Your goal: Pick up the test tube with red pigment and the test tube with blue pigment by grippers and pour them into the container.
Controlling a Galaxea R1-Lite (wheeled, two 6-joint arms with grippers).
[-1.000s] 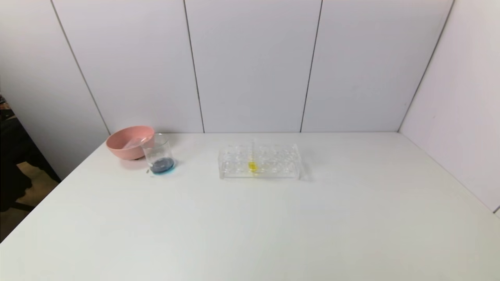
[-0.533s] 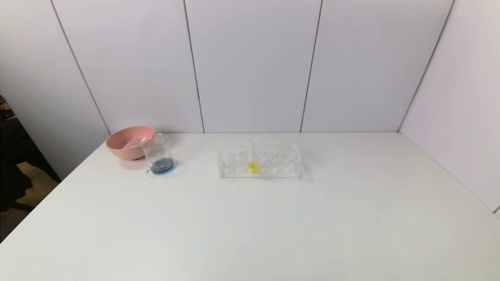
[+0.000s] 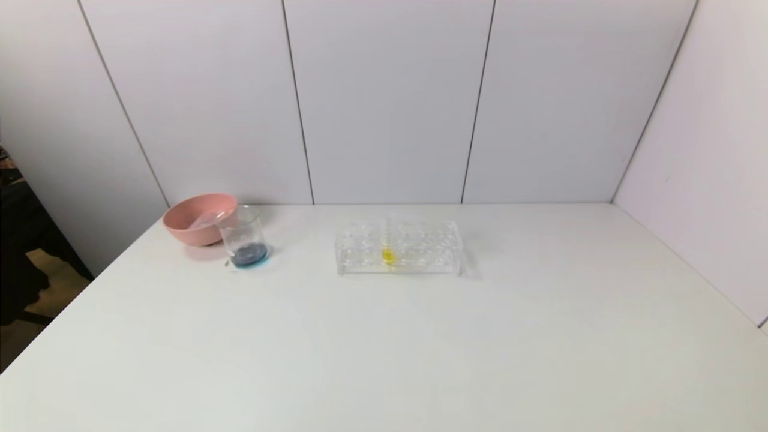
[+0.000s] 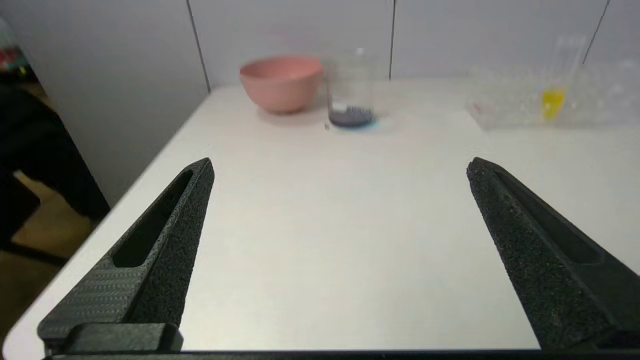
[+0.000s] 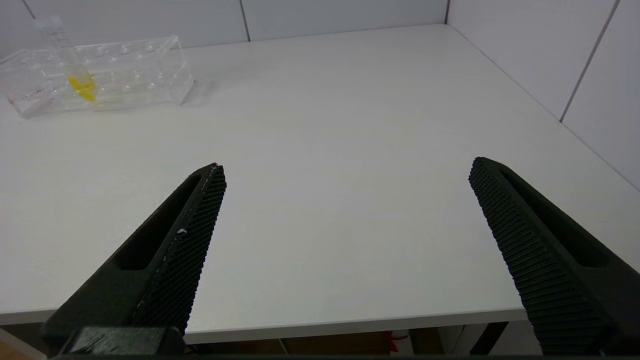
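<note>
The container (image 3: 243, 237) stands far left on the table (image 3: 384, 348), touching the pink bowl (image 3: 195, 217), dark blue liquid at its bottom. The clear rack (image 3: 398, 248) to its right holds a yellow-liquid tube (image 3: 388, 246). Left gripper (image 4: 340, 167) and right gripper (image 5: 347, 170) hang spread wide, empty, at the near edge

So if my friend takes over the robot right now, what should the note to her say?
Left gripper: open, holds nothing, back at the table's near edge.
Right gripper: open, holds nothing, also at the near edge.
Container: upright beside the pink bowl, with dark bluish liquid at its bottom.
Rack: holds only the yellow-liquid tube.
Red and blue test tubes: not clearly seen in any view; something pale lies in the bowl, but I cannot tell what.
Done: pouring looks finished.
Left: probably nothing; check the bowl.
</note>
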